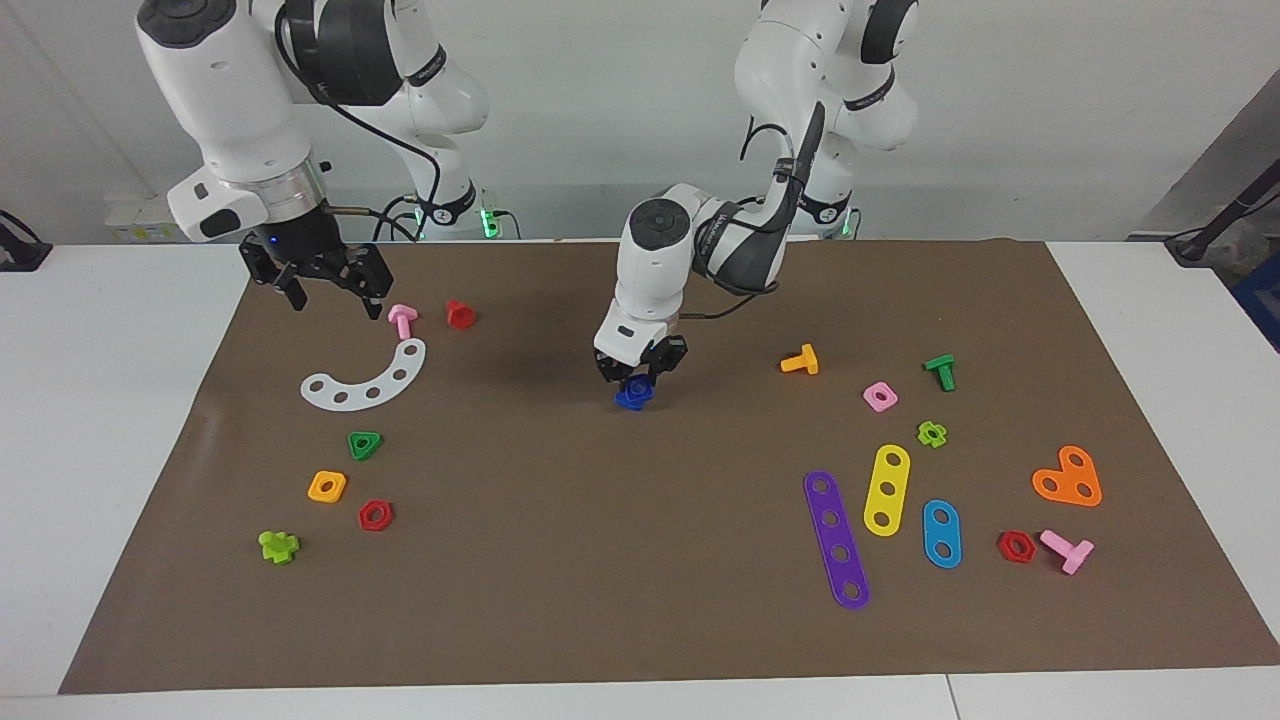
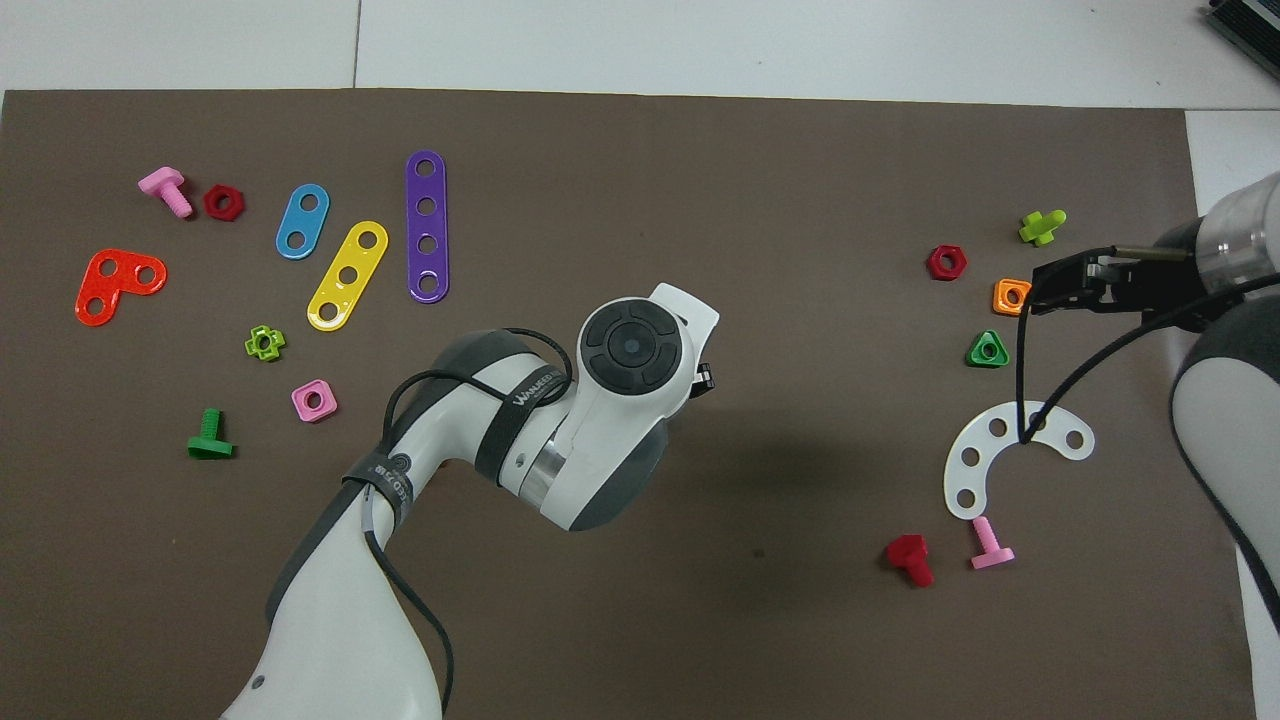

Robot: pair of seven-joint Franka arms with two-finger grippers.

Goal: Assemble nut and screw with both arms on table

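The left tool (image 1: 640, 372) is down at the middle of the mat, its fingers set about a dark-blue piece (image 1: 634, 395) that rests on or just above the brown surface. From the facing view the piece looks like nut and screw together, though I cannot tell the two apart, and the arm hides them in the overhead view. The fingers appear clenched on it. The right tool (image 1: 330, 285) hangs released, fingers spread, over the mat at the right arm's end, beyond the pink bolt (image 1: 402, 319) and the white curved strip (image 1: 367, 380); that arm waits.

The bench (image 1: 120, 420) is white and carries the brown mat (image 1: 560, 540). Toward the left arm's end lie a purple strip (image 1: 837, 540), a yellow strip (image 1: 886, 490), a blue strip (image 1: 941, 533) and an orange heart plate (image 1: 1068, 478). Nearer the robots than these are an orange bolt (image 1: 800, 361), a green bolt (image 1: 940, 371), a pink nut (image 1: 879, 397) and a lime nut (image 1: 932, 433). A red nut (image 1: 1017, 546) and a second pink bolt (image 1: 1067, 549) lie just beside each other, farthest from the robots.

Toward the right arm's end, a red bolt (image 1: 460, 314) lies near the pink one. Farther from the robots sit a green triangle nut (image 1: 365, 444), an orange nut (image 1: 327, 486), a second red nut (image 1: 376, 515) and a lime bolt (image 1: 278, 545).
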